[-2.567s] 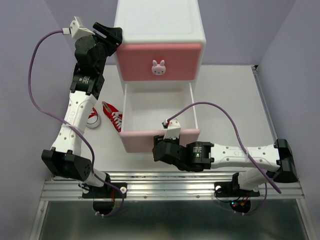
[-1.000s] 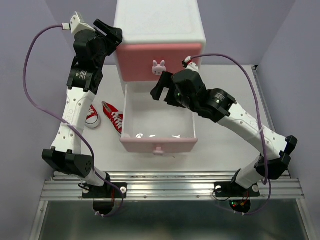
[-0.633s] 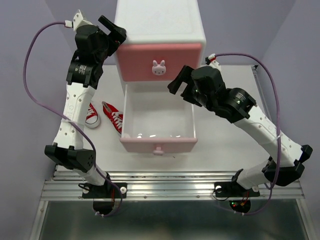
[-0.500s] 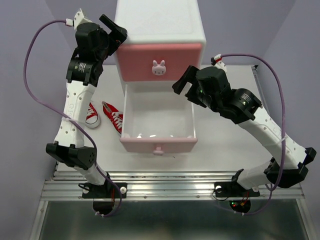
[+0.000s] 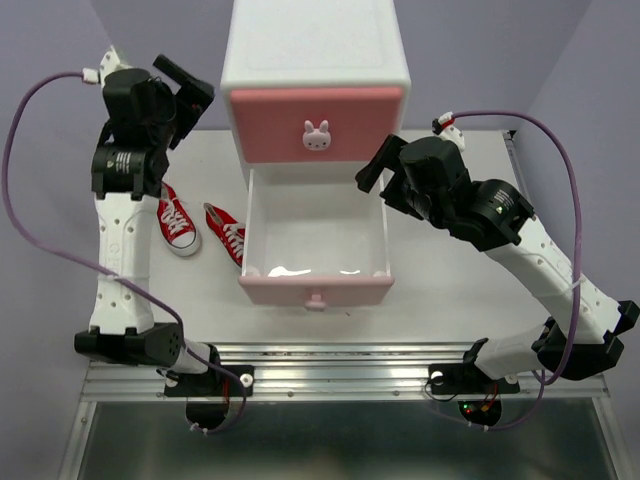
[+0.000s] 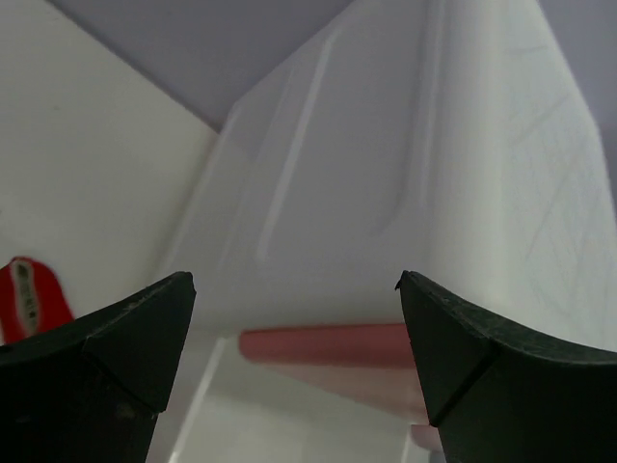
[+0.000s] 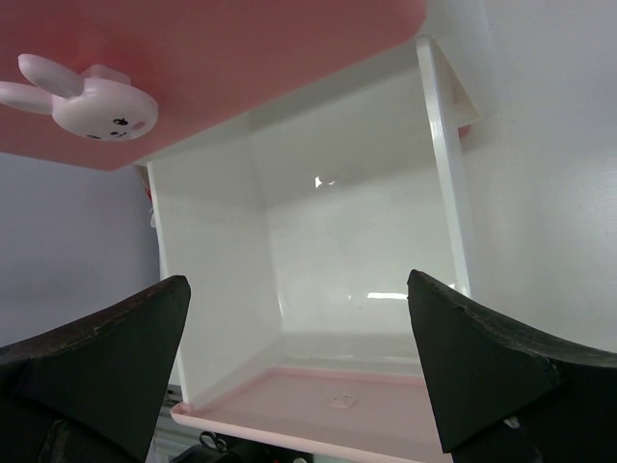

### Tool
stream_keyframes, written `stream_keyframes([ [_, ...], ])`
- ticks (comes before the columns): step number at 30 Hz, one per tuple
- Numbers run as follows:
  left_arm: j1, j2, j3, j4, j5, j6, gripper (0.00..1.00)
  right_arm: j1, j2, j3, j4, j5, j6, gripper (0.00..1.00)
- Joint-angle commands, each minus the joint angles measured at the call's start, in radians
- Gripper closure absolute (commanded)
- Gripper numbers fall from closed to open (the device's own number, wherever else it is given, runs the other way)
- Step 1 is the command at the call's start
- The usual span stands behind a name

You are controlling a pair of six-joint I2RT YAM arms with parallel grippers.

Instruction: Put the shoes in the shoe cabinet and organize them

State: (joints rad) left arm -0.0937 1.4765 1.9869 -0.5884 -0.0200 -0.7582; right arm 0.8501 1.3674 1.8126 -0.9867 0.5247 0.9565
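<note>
On the bench [image 5: 450, 280], just left of the shoe cabinet [image 5: 318, 45], 2 red shoes [image 5: 177, 222] [image 5: 228, 236] are lying side by side, and the nearer one is sitting right next to the open lower drawer [image 5: 315, 288]. That drawer is standing pulled out, and nothing is sitting inside it. The upper drawer [image 5: 318, 108] is sitting shut. No green shoes are showing in any view. The left jaws are hanging up high beside the cabinet's left side, spread wide and holding nothing. The right jaws are hovering by the drawer's far right corner, also spread wide and holding nothing. So the job is looking like it is only just beginning: the drawer is ready, but no shoe is in yet. Both red shoes are waiting to be picked up and lined up inside.
</note>
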Motion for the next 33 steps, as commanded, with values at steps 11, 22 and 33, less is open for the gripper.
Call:
stream_keyframes([
  [11, 0.086, -0.133, -0.198, -0.142, 0.094, 0.054, 0.01, -0.006, -0.007, 0.020, -0.021, 0.012, -0.030, 0.00],
  [22, 0.086, -0.232, -0.664, -0.110, 0.071, -0.052, 0.01, -0.006, -0.024, 0.037, -0.144, 0.034, 0.024, 0.00],
  [33, 0.086, -0.110, -0.836, 0.018, 0.072, -0.027, 0.04, -0.006, -0.045, 0.005, -0.214, 0.008, 0.090, 0.00],
])
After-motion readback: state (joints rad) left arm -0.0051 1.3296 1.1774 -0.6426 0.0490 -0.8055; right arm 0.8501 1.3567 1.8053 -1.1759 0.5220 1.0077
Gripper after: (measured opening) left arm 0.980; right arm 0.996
